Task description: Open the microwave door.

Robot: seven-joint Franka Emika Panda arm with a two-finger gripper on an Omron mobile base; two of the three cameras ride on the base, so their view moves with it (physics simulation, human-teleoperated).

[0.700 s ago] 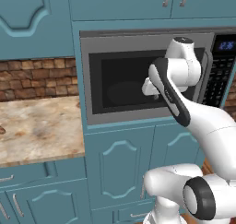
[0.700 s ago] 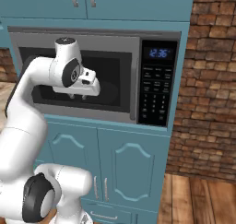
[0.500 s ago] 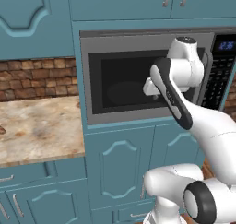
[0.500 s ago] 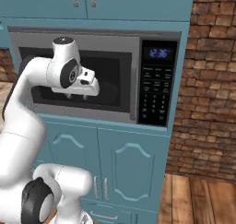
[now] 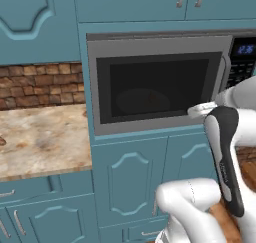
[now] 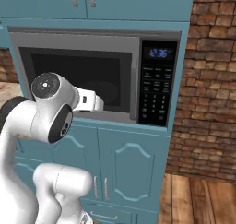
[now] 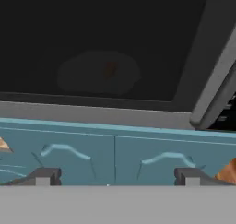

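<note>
The microwave (image 5: 165, 82) sits inside a wall of teal cabinets (image 5: 135, 182). There are cabinet doors above it and below it. On its right side is a black keypad panel (image 6: 156, 87) with a blue display (image 6: 159, 52) at the top. To the left of the cabinets is a stone worktop (image 5: 40, 137), with a brick wall (image 5: 40, 84) behind it. On the far right there is more brick wall (image 6: 207, 80) and a wooden floor (image 6: 203, 200).

The microwave door (image 5: 155, 84) is shut and lies flat against the front of the microwave. It faces out toward the robot. It is wider than it is tall, so its long side runs left to right. It has a big dark window (image 7: 101, 38), and a round plate (image 7: 99, 73) shows dimly through the glass. The grey bar handle (image 5: 223, 76) stands up and down at the right edge of the door, just beside the keypad.

The white arm reaches up in front of the lower right part of the door and covers a bit of it. The pincer (image 7: 115, 177) points at the bottom edge of the door and the teal cabinet doors below it. Its two fingertips (image 7: 44, 176) are wide apart and hold nothing. The handle is up and to the right of the pincer, not between the fingertips.
</note>
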